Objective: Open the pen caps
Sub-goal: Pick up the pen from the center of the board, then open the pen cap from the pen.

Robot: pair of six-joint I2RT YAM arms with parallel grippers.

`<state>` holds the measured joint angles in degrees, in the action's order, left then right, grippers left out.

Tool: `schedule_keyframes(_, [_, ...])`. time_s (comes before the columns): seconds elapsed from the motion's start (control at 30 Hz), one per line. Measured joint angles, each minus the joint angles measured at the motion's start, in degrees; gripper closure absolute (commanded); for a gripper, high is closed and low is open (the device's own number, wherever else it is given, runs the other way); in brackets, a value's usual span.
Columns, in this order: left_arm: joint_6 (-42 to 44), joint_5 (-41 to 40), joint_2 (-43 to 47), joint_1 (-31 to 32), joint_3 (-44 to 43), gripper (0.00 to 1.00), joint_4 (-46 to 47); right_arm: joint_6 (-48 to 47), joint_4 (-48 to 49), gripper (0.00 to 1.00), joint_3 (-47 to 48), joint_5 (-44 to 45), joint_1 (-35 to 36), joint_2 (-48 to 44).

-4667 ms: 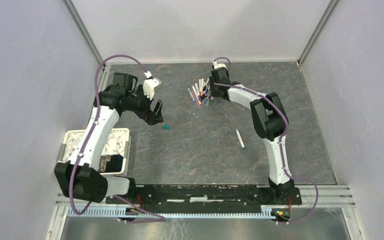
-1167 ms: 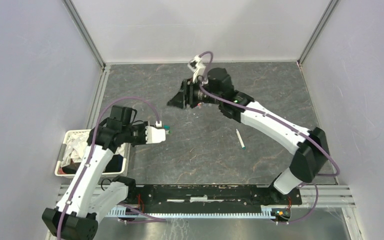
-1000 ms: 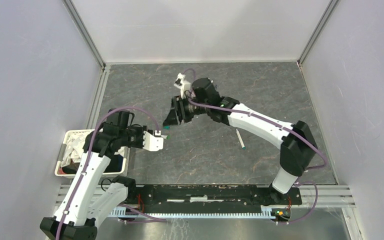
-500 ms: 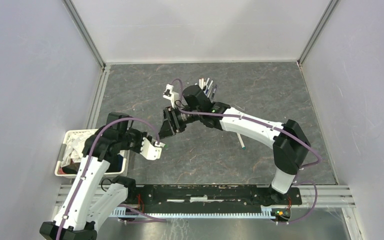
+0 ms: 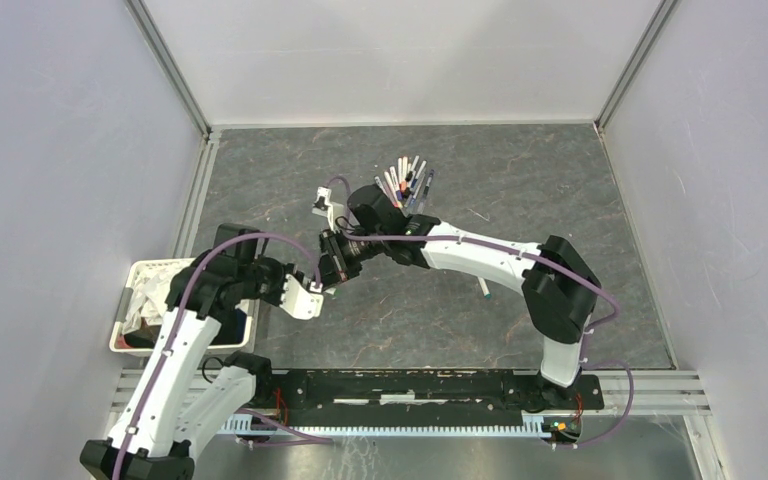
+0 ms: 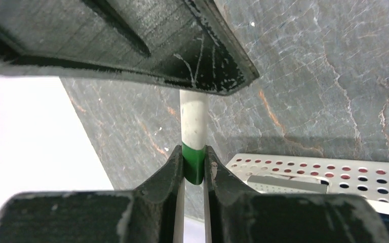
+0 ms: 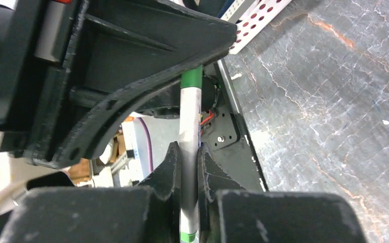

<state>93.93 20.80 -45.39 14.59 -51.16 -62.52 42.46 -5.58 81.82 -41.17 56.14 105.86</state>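
The green pen cap [image 6: 193, 168] is pinched in the left gripper [image 6: 193, 158], the right gripper [image 7: 186, 154] clamps the white barrel [image 7: 189, 109] just ahead, so they should pull straight apart.

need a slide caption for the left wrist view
Left pincer clamps the green cap while the right pincer holds the white pen barrel.
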Motion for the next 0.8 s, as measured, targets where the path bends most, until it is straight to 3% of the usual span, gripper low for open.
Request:
schedule_keyframes(0.03, [0.0,-0.2,0.0,0.0,-0.1,0.89,0.0,-0.4,-0.6,1.0,0.0,0.2,0.0,0.2])
schedule_keyframes(0.17, [-0.7,0.3,-0.5,0.0,-0.6,0.43,-0.9,-0.8,-0.9,1.0,0.0,-1.8,-0.6,1.0])
schedule_keyframes(0.27, [-2.9,3.6,-2.7,0.0,-3.1,0.28,-3.6,-2.9,-0.4,1.0,-0.2,-3.3,-1.1,0.9])
schedule_keyframes(0.57, [-7.1,11.9,-5.9,0.1,-7.9,0.28,-10.2,-12.3,-0.9,1.0,-6.4,-9.2,-4.2,-3.4])
schedule_keyframes(0.8, [-7.2,16.7,-8.3,0.1,-10.9,0.37,-14.8,-16.2,-1.5,1.0,-6.5,-11.8,-4.1,-4.2])
